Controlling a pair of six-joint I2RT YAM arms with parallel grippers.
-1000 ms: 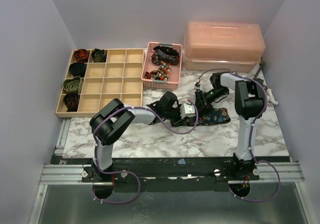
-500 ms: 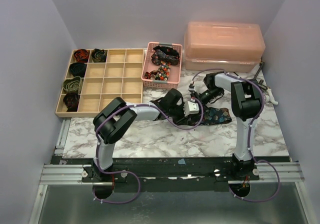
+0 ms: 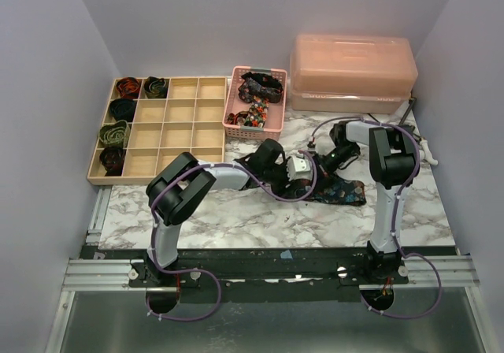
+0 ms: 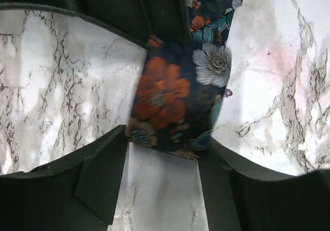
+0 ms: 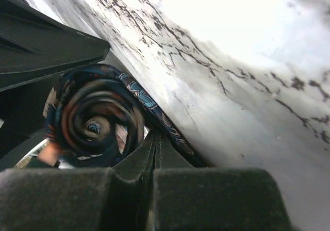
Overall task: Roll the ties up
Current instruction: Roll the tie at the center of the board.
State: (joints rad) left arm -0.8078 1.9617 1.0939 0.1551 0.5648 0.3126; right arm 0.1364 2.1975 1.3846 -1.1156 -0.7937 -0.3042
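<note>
tie (image 3: 340, 187): floral, mid-worktop (image 3: 236, 219), tail flat toward right edge, coiled end (image 5: 93, 122) | left gripper (image 4: 165, 141): jaws parted, straddling the fabric | right gripper (image 5: 154, 151): fully closed beside coil, hold unclear | far edge: tray (image 3: 177, 136) with rolled ties (image 3: 114, 134) at left corner, pink basket (image 3: 236, 124), peach box (image 3: 352, 65) at right corner

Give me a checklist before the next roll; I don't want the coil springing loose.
1. Coil formed: the tie shows a wound spiral beside the right tool: ok.
2. Fabric pinched by the right tool: jaws shut, grip hidden: cannot tell.
3. Rolled floral coil sits between the open jaws of the left tool: ok.
4. Unrolled tail lies flat on the marble table: ok.
5. Free compartments in the wooden tray: ok.
</note>
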